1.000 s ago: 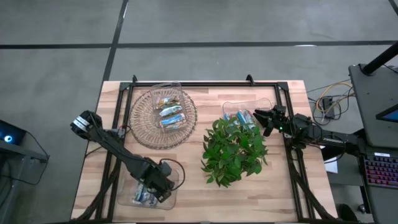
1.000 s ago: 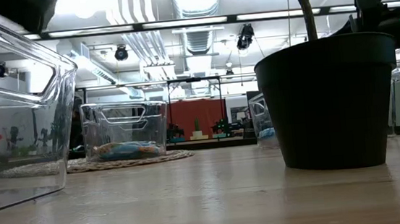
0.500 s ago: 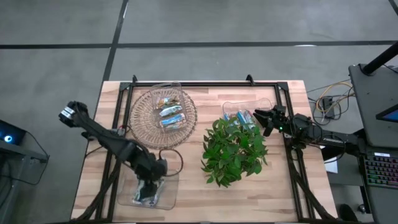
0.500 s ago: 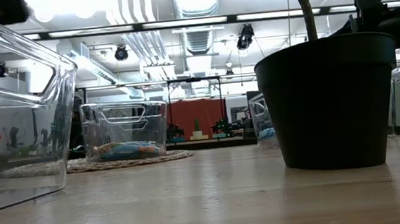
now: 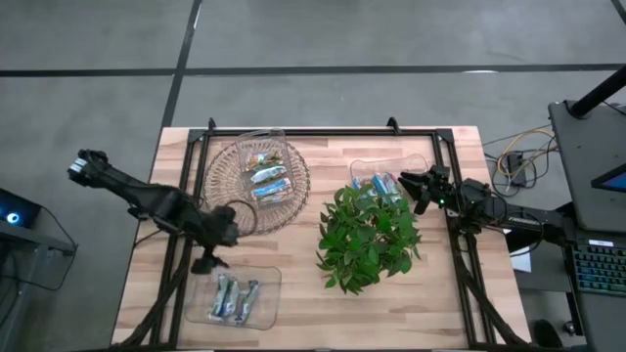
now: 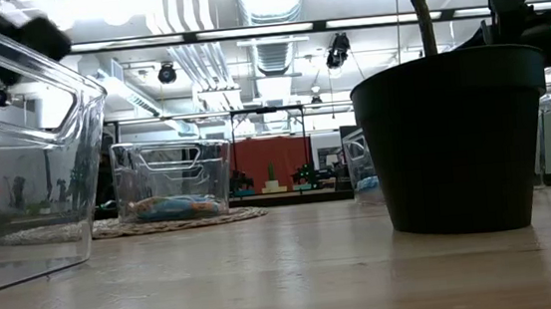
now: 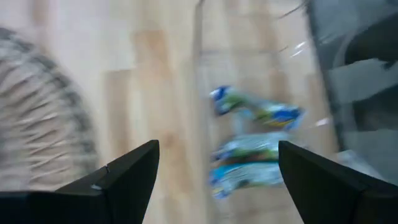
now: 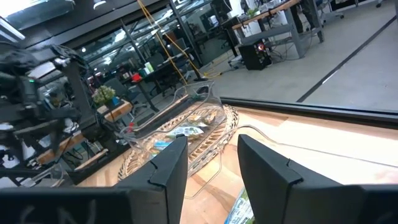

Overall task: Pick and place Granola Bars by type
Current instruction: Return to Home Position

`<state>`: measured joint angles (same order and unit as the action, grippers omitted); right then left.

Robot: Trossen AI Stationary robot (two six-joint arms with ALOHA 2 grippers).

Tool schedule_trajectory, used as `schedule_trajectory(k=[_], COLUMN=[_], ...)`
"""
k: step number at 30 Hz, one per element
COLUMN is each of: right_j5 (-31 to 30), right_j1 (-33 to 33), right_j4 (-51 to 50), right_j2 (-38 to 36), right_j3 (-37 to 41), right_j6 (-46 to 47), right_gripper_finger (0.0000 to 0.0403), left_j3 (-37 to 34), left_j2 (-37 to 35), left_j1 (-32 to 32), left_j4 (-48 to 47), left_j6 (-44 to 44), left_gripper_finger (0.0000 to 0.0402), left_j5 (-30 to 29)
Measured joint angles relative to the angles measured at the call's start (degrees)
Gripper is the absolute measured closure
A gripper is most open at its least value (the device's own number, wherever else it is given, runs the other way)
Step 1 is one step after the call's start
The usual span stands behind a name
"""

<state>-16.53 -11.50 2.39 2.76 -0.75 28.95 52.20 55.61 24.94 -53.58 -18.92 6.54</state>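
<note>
A few silvery-blue Granola Bars (image 5: 233, 295) lie side by side in the near clear bin (image 5: 272, 277), just ahead of my left gripper (image 5: 205, 259). That gripper hangs over the table (image 5: 303, 303) between the bin and the round woven mat (image 5: 220, 176). On the left wrist camera its fingers (image 7: 124, 177) stand wide apart with nothing between them. The blue wrappers sit just past the tips, though that view is blurred. More bars, blue and multicoloured, rest in a second bin (image 5: 279, 147) standing on the mat, on the other side of the left gripper from the near bin. A third bin (image 5: 411, 164) holding blue bars sits directly in front of my right gripper (image 5: 413, 188), very close to the tips, and I cannot tell whether they touch. The right gripper's fingers are parted by a narrow gap and grip nothing. The leafy plant (image 5: 367, 235), in its black pot (image 6: 454, 139), stands just beside the right gripper, and its leaves cover part of the third bin. My right arm reaches in across the table's right edge, and my left arm reaches back out past the left edge.
</note>
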Motion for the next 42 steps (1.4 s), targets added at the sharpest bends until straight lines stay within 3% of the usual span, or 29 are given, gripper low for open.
schedule_trajectory(k=[4,8,15,30,38,42], right_j5=[0.0,0.0,0.0,0.0,0.0,0.0], right_j1=[0.0,0.0,0.0,0.0,0.0,0.0], right_j4=[0.0,0.0,0.0,0.0,0.0,0.0], right_j2=[0.0,0.0,0.0,0.0,0.0,0.0], right_j3=[0.0,0.0,0.0,0.0,0.0,0.0], right_j6=[0.0,0.0,0.0,0.0,0.0,0.0], right_gripper_finger=[0.0268,0.0272,0.028,0.027,0.028,0.0277], left_j3=[-7.6,-13.8,-15.8,-16.0,-21.2,-21.7], left_j2=[-8.8,-16.7,-25.6,-36.7,-39.7,-40.4], left_j1=[-0.2,-0.2,-0.1,-0.1,-0.2,-0.2], left_j4=[0.5,4.1,6.0,6.2,14.7,15.9], left_j6=[2.4,2.3,1.3,1.1,-1.0,-2.7], left_gripper_finger=[0.0095,0.0095,0.0095,0.0095,0.0095,0.0095], left_j5=[-4.4,-4.6,-3.2,-3.1,-3.7,-9.1])
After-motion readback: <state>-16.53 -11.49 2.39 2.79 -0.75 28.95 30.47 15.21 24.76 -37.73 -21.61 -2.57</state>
